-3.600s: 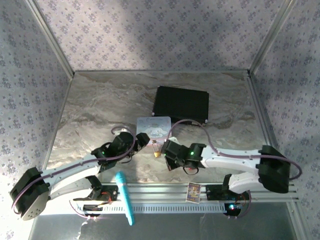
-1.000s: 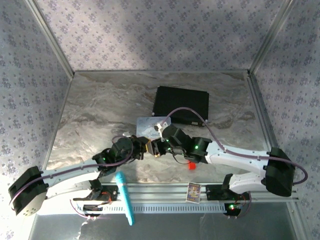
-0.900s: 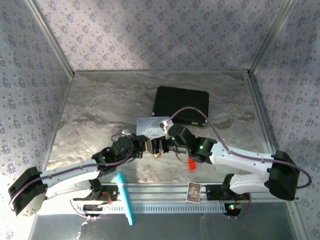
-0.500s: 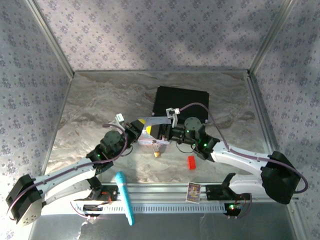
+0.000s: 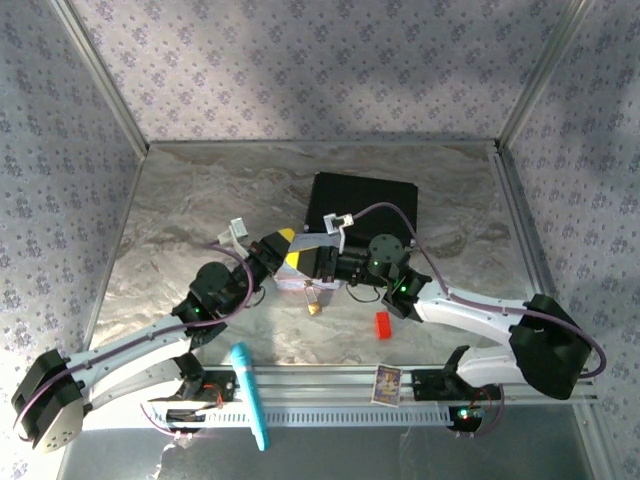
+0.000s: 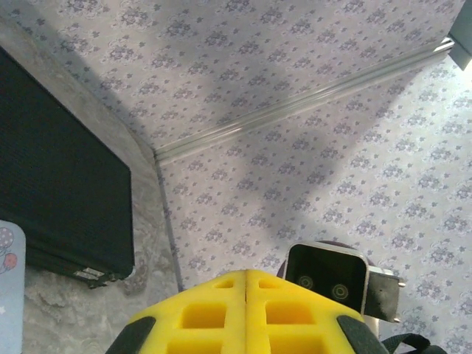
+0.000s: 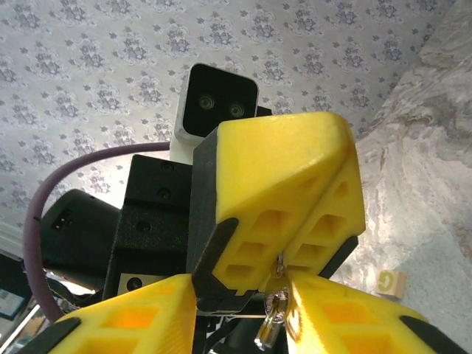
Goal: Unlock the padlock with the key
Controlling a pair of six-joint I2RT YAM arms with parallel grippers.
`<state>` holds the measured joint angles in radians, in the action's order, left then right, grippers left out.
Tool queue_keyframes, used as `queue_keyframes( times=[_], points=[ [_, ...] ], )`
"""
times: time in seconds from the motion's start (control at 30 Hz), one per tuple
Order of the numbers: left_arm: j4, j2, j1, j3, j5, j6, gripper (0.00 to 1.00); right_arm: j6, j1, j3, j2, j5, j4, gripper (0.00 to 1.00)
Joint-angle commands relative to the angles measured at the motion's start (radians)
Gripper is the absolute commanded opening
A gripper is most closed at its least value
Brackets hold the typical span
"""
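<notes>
The left fingers (image 7: 280,184) are pressed together into a yellow wedge, as is also seen in the left wrist view, where they (image 6: 221,317) meet along a closed seam. In the right wrist view the upper end of a small silvery key (image 7: 269,313) on a ring is seen at the tip of that seam and appears to be pinched there. The key hangs with its long axis upright in that view and its free end pointing down. The right fingers (image 7: 125,317) are set a little apart, and the key is hung in the gap between them, close to one finger. Whether it touches that finger cannot be told. Seen from above, the two sets of fingers are brought tip to tip over the pastel tin (image 5: 288,284). The padlock (image 5: 314,308) is seen on the table (image 5: 200,200) just nearer than the tin, apart from both sets of fingers. Its shape is drawn out roughly from far to near, with the brass body at the near end. Its shackle points away toward the tin. A red block (image 5: 382,325) is placed to its right, and a black case (image 5: 362,205) lies beyond the tin.
</notes>
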<state>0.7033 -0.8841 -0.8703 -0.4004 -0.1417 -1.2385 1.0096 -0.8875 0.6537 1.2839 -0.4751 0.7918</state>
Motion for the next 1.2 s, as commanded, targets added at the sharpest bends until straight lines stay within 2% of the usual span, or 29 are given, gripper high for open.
queue_keyframes(
  times=[0.0, 0.2, 0.4, 0.47, 0.5, 0.53, 0.6, 0.63, 0.67, 0.77, 1.0, 1.17],
  points=[
    [0.05, 0.007, -0.005, -0.038, 0.026, 0.021, 0.0, 0.012, 0.003, 0.021, 0.016, -0.019, 0.064, 0.23],
    [0.043, 0.003, -0.005, -0.04, 0.022, 0.019, 0.0, 0.016, 0.009, 0.012, 0.018, 0.0, 0.059, 0.16],
    [0.007, 0.015, -0.004, -0.04, 0.007, 0.013, 0.0, 0.029, 0.026, -0.016, 0.013, 0.009, 0.085, 0.0],
    [-0.028, 0.024, -0.003, -0.043, -0.008, 0.016, 0.0, 0.016, 0.027, -0.019, 0.005, 0.006, 0.058, 0.0],
    [-0.059, 0.031, -0.003, -0.048, -0.019, 0.012, 0.1, 0.008, 0.03, -0.02, 0.001, 0.005, 0.043, 0.0],
    [-0.095, 0.041, -0.003, -0.054, -0.033, 0.009, 0.34, -0.001, 0.031, -0.024, -0.007, 0.002, 0.028, 0.0],
    [-0.132, 0.064, -0.002, -0.056, -0.052, 0.015, 0.68, -0.019, 0.037, -0.031, -0.021, -0.01, -0.008, 0.0],
    [-0.139, 0.078, 0.0, -0.054, -0.06, 0.023, 0.77, -0.033, 0.04, -0.036, -0.033, -0.018, -0.031, 0.0],
    [-0.152, 0.092, 0.0, -0.053, -0.062, 0.03, 0.82, -0.052, 0.042, -0.037, -0.042, -0.03, -0.061, 0.0],
    [-0.226, 0.13, 0.006, -0.074, -0.061, 0.072, 0.84, -0.116, 0.047, -0.028, -0.063, -0.072, -0.166, 0.0],
    [-0.529, 0.136, 0.01, -0.195, -0.044, 0.174, 0.81, -0.216, 0.054, -0.04, -0.121, -0.081, -0.297, 0.0],
    [-0.552, 0.11, 0.011, -0.2, -0.013, 0.183, 0.76, -0.249, 0.064, -0.043, -0.148, -0.084, -0.349, 0.0]
  ],
)
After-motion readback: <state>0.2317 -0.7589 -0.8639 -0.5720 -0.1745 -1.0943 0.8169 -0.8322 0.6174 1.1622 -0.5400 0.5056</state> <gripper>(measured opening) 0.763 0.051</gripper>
